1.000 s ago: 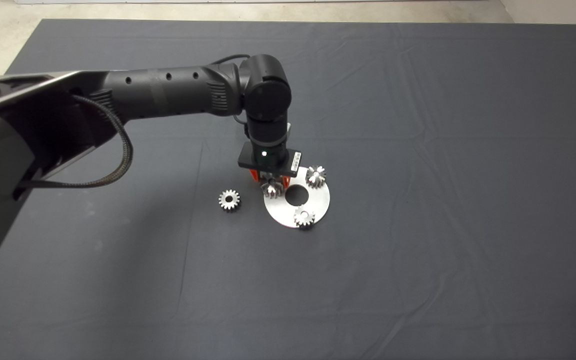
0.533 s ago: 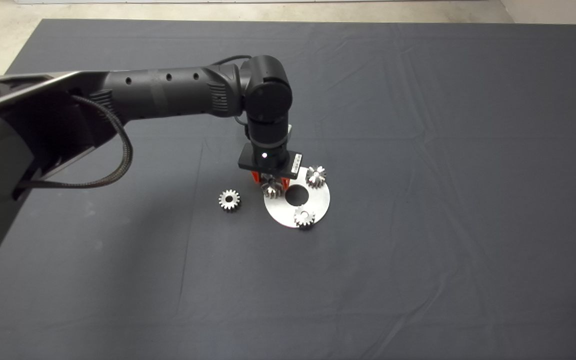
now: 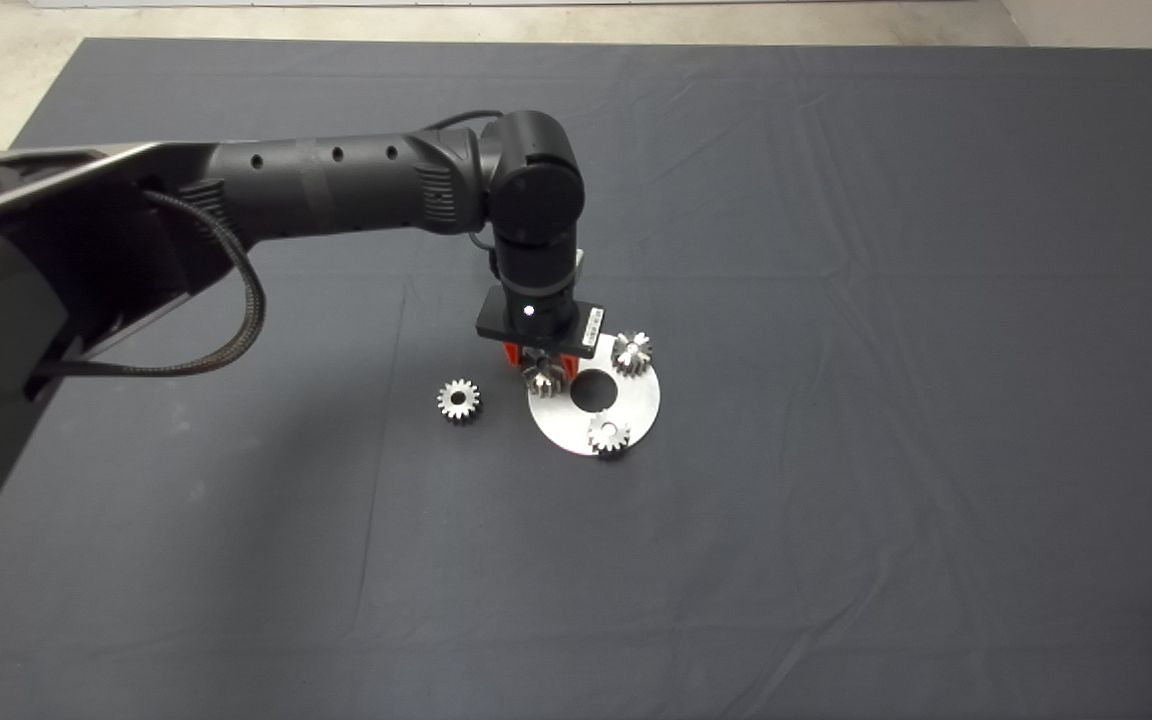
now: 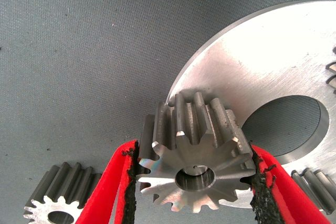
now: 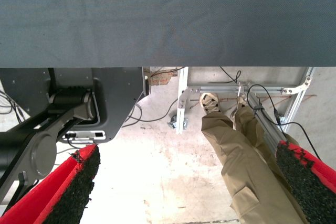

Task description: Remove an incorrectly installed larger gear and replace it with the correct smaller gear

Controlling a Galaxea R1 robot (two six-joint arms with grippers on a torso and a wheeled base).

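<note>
A round steel plate with a centre hole lies mid-mat. On its left edge stands the larger gear, thick and tall with deep teeth. My left gripper reaches straight down over it. In the left wrist view both black pads press the flanks of the larger gear, so the gripper is shut on it above the plate. The smaller gear, flat and bright, lies loose on the mat left of the plate and shows beside the fingers. My right gripper is parked off the mat, open.
Two more gears sit on the plate, one at its far edge and one at its near edge. The right wrist view shows the mat's edge, the floor, a robot base and a person's legs.
The left gripper's fingers have drawn in slightly around the gear on the plate's left edge. The gears and the plate have not moved.
</note>
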